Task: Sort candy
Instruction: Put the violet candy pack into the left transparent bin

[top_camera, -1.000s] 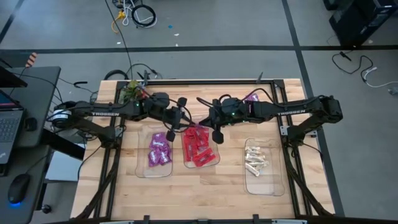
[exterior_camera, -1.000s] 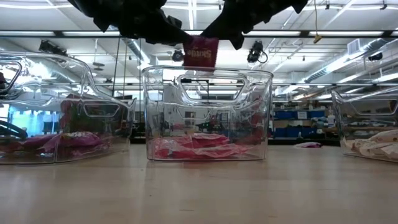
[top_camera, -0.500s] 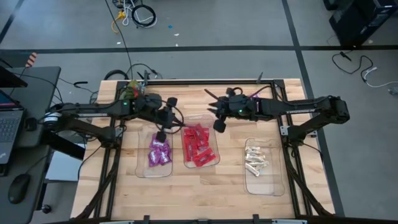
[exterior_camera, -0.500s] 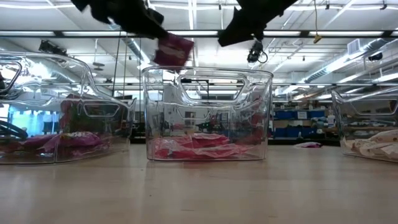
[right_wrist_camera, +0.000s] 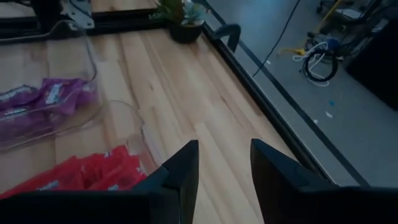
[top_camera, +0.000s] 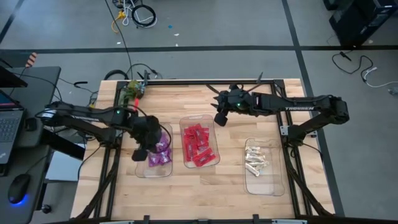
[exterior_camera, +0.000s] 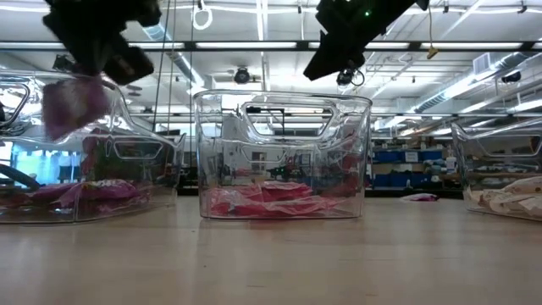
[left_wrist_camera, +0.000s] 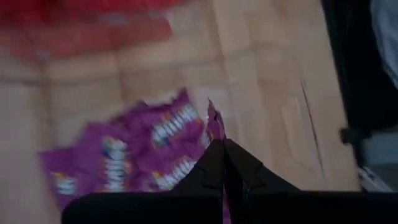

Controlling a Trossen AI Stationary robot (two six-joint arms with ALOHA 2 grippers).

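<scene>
A wooden table (top_camera: 230,180) seen from above holds three clear plastic bins in a row, with a dark robot arm reaching in from each side.

The left gripper (top_camera: 140,153) hangs over the left-hand bin (top_camera: 142,171). Its fingers (left_wrist_camera: 214,163) are pressed together on the edge of a purple packet (left_wrist_camera: 215,122), which sticks out just beyond the fingertips. In the table-level view the same packet (exterior_camera: 74,103) dangles directly below the gripper (exterior_camera: 110,63), above the bin's floor and clear of the candy there. Beneath and just beside the gripper lies the pile of purple packets (top_camera: 161,154) already in that bin (the left wrist camera shows them blurred, right under the held one).

The right gripper (top_camera: 219,118) hovers over the table just past the far rim of the middle bin (top_camera: 212,119). Its two fingers (right_wrist_camera: 181,169) stand apart with nothing between them. The red packets (top_camera: 198,145) lie heaped in the middle bin, below and toward the near side from this gripper; the wrist camera shows their nearest edge (right_wrist_camera: 93,172) just beside one fingertip.

The whitish-cream pieces (top_camera: 255,160) lie in the right-hand bin (top_camera: 273,185), well apart from both grippers.

A small potted plant (top_camera: 130,93) stands at the table's far corner, behind the left gripper.
</scene>
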